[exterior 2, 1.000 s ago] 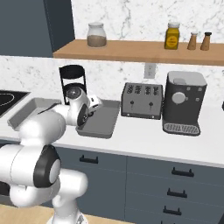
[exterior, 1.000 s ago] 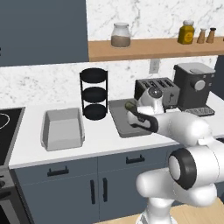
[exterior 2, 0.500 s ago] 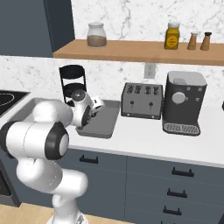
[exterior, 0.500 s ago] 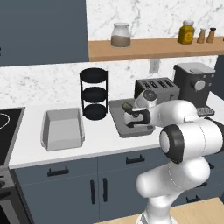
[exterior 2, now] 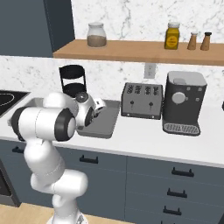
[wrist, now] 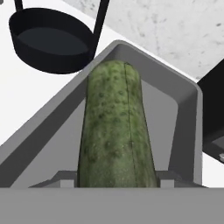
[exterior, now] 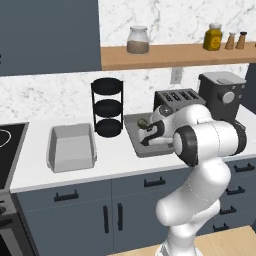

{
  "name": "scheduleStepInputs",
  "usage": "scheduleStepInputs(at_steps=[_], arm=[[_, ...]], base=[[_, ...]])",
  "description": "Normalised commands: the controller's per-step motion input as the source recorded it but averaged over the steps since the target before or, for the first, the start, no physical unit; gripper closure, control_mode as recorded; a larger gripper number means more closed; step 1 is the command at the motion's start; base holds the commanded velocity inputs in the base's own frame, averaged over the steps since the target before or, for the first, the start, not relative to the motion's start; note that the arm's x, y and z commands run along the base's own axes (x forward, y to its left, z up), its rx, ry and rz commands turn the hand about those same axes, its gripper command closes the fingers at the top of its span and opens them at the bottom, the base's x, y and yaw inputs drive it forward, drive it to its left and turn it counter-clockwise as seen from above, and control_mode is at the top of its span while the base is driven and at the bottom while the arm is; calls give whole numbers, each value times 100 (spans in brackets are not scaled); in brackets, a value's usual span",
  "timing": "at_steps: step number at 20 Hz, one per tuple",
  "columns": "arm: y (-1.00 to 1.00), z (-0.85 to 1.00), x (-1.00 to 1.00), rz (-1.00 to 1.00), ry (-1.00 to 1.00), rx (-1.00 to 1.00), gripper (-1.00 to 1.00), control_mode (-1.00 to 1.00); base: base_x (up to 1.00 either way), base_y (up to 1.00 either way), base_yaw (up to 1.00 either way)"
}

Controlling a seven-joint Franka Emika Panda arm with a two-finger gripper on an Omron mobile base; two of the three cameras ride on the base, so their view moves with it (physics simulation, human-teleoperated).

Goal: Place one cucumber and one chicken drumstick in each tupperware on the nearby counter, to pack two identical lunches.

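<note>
- Green and bumpy, a cucumber [wrist: 116,131] sits lengthwise between the jaws, which are closed on it over the grey tray [exterior: 137,137] beside the toaster [exterior: 177,97].
- In the hand view the cucumber hangs over the tray's floor, pointing toward its far rounded corner.
- A second grey tray [exterior: 71,146] lies on the white table [exterior: 35,167], left of the black tiered rack [exterior: 108,107] and well apart from the first.
- The gripper [exterior: 146,131] shows as a dark shape holding the green end, with the white arm [exterior: 207,142] bent in front.
</note>
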Motion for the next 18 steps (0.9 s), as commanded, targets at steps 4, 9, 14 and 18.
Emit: scheduleStepInputs(at_steps=[4, 9, 14, 18], arm=[[0, -30, 39, 0, 0, 0, 100, -100], [0, -33, 47, 0, 0, 0, 100, -100], [-6, -39, 43, 0, 0, 0, -100, -100], [-30, -13, 22, 0, -2, 0, -100, -100]], base=[[0, 0, 0], [0, 0, 0], [0, 0, 0], [0, 0, 0]])
